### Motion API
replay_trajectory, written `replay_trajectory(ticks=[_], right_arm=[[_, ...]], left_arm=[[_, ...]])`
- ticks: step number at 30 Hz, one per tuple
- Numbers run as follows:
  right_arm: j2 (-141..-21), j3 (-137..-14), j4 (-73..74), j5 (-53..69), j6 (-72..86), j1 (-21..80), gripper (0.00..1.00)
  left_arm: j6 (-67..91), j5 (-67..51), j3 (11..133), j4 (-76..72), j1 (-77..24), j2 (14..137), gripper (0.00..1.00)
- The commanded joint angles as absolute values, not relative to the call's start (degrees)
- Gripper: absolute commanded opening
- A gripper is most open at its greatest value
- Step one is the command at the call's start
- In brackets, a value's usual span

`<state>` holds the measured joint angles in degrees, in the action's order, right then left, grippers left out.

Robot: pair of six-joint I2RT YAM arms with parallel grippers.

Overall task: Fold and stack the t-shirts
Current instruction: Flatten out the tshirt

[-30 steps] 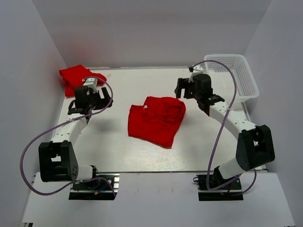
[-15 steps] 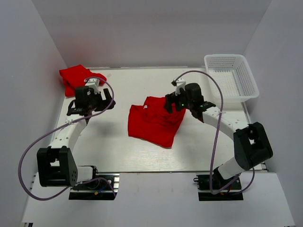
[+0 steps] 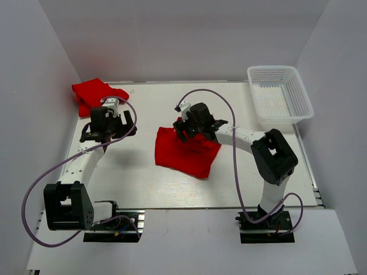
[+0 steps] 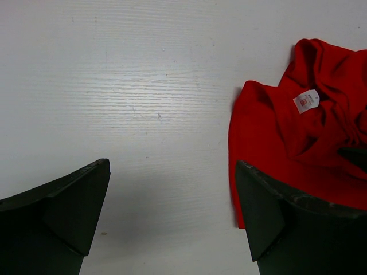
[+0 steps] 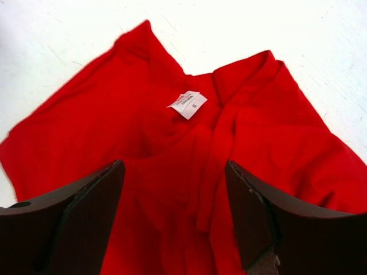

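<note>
Right gripper [image 5: 173, 172] spread, hovering over crumpled middle shirt [image 3: 186, 153], pinching nothing. Its wrist view shows white neck label [image 5: 188, 104]. Left gripper [image 4: 172, 166] spread wide above bare table [image 4: 143, 86], middle shirt near, to its right. Top view alone shows second shirt [image 3: 94, 94] bunched in far-left corner and basket [image 3: 281, 94] far right.

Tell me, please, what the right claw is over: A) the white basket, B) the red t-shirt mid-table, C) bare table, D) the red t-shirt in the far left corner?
B: the right claw hangs over the middle t-shirt, whose white neck label shows just beyond its fingers in the wrist view.
</note>
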<state>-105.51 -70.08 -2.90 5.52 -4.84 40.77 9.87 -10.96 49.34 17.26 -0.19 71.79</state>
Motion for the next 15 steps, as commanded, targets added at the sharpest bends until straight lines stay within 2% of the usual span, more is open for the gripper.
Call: replay_trajectory(ticks=[1, 11, 15], right_arm=[[-106.9, -74.1, -1.9, 3.0, -6.3, 41.0, 0.76], [-107.5, -73.0, -1.1, -3.5, -7.8, 40.4, 0.69], [-103.1, -70.1, -1.8, -6.2, -5.2, 39.4, 0.69]], left_arm=[[9.3, -10.7, 51.4, 17.8, -0.4, 70.8, 1.00], [9.3, -11.5, 50.9, 16.4, -0.4, 68.8, 1.00], [9.3, -12.4, 50.2, 15.7, -0.4, 68.1, 1.00]])
